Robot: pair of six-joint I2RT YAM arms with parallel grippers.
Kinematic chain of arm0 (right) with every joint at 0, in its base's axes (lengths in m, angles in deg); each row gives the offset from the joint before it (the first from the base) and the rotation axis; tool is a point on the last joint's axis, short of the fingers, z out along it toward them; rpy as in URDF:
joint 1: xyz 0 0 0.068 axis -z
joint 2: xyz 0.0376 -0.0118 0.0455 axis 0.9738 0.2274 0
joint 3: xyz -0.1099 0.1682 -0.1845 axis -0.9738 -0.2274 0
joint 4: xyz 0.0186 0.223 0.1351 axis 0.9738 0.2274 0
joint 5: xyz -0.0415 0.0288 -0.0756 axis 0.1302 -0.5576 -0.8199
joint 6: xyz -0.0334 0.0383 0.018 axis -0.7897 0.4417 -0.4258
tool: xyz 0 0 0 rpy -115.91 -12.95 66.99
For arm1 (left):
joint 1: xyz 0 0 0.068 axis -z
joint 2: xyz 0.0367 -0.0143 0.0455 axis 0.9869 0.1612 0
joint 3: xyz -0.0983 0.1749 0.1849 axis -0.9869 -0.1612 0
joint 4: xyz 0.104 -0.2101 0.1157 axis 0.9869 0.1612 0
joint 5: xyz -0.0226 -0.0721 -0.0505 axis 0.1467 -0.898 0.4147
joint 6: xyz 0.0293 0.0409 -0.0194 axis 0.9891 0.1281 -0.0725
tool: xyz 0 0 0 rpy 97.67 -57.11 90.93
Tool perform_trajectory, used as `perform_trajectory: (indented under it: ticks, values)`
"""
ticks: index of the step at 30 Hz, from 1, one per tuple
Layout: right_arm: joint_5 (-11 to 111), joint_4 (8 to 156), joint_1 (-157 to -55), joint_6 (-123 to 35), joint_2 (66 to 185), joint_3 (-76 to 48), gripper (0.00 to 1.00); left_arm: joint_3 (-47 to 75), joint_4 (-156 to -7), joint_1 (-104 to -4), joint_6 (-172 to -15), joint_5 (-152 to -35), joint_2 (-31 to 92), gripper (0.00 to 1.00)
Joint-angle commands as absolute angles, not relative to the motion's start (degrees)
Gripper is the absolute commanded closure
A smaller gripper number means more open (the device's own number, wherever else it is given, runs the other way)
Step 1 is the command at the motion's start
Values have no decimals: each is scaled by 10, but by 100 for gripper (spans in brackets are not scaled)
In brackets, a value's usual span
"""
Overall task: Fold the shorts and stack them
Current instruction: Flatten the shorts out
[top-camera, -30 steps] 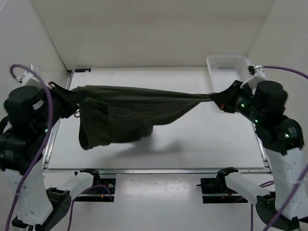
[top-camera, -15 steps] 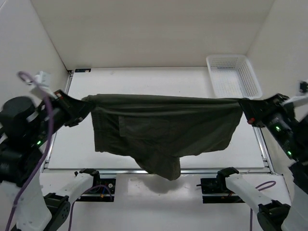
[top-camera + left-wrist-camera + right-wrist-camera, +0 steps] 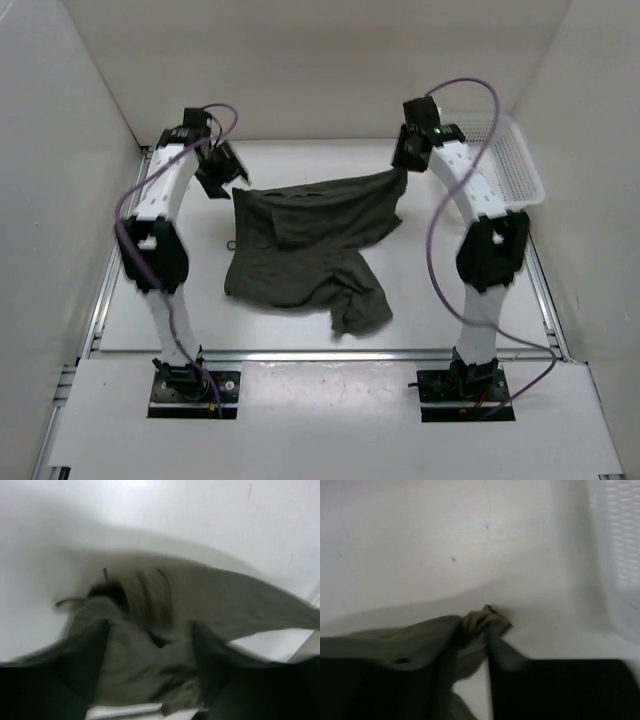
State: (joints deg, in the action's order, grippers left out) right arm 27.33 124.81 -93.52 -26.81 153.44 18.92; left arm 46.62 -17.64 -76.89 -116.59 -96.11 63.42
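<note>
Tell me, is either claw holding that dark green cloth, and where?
The right gripper pinches the far right corner of the dark olive-green fabric shorts. The left gripper stands open over the far left corner, gripping nothing.

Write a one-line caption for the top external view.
Shorts spread on the table, right gripper pinching one far corner, left gripper open at the other, basket at far right.

This is a robotics lab test cell. Plain white walls (image 3: 300, 70) box in a white worktop (image 3: 300, 335) edged with aluminium rails (image 3: 320, 353). A left arm (image 3: 150, 250) and right arm (image 3: 487, 250) are bolted at its near edge, trailing purple cables (image 3: 431, 238). A white mesh basket (image 3: 520, 165) stands just outward of the right jaws.
</note>
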Motion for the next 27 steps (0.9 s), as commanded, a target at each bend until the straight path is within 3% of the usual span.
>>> perform_trajectory:
  ticks: [1, 2, 4, 5, 7, 8, 10, 13, 15, 17, 21, 27]
  values:
    - [321, 1250, -904, -262, 1689, 359, 43, 643, -172, -793, -1149, -939, 766, 12]
    - [326, 1266, -904, -251, 1713, 442, 33, 778, -96, -793, -1143, -933, 860, 0]
    - [326, 1284, -904, -251, 1735, 464, 20, 915, -37, -793, -1137, -924, 920, 0]
    - [326, 1275, -909, -251, 1720, 451, 16, 910, -27, -793, -1136, -924, 917, 0]
    - [326, 1260, -915, -251, 1666, 367, 16, 837, -76, -798, -1136, -924, 864, 0]
    - [326, 1250, -915, -251, 1645, 332, 16, 731, -102, -798, -1130, -918, 788, 0]
    - [347, 1227, -921, -234, 1566, 205, 19, 628, -153, -798, -1129, -911, 715, 0]
    - [372, 1197, -943, -226, 1448, 62, 26, 449, -164, -798, -1123, -911, 596, 17]
    - [378, 1191, -964, -218, 1368, -65, 27, 309, -180, -798, -1118, -923, 516, 20]
    - [394, 1191, -983, -207, 1296, -178, 29, 186, -187, -798, -1118, -930, 472, 10]
    - [425, 1191, -1034, -164, 1203, -318, 30, 30, -240, -791, -1163, -981, 393, 0]
    - [463, 1169, -1120, -131, 1185, -391, 24, -37, -324, -780, -1176, -984, 440, 0]
